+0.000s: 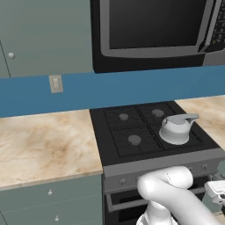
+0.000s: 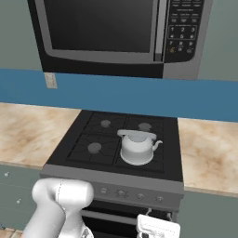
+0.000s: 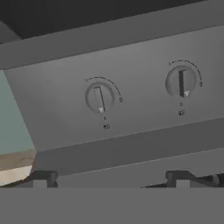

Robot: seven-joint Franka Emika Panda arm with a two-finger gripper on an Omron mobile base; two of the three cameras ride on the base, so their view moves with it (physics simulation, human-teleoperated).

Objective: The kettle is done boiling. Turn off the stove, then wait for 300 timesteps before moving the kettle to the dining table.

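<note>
the stove (image 2: 83,139) fills mid-frame, and the kettle (image 2: 136,147) sits on its front right burner, not yet moved. my gripper (image 3: 111,186), jaws wide and empty, faces two knobs (image 3: 99,98) pointing down; i judge the burner off.

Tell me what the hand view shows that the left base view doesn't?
Hand view alone: two round knobs seen large, each with its pointer mark aimed down, and the two dark tips of the open tool spread wide at the bottom.

Left base view alone: the silver kettle on the front right burner, the black microwave above, the marble counter and a wall switch plate.

Both: the stove, with its grey front panel.
</note>
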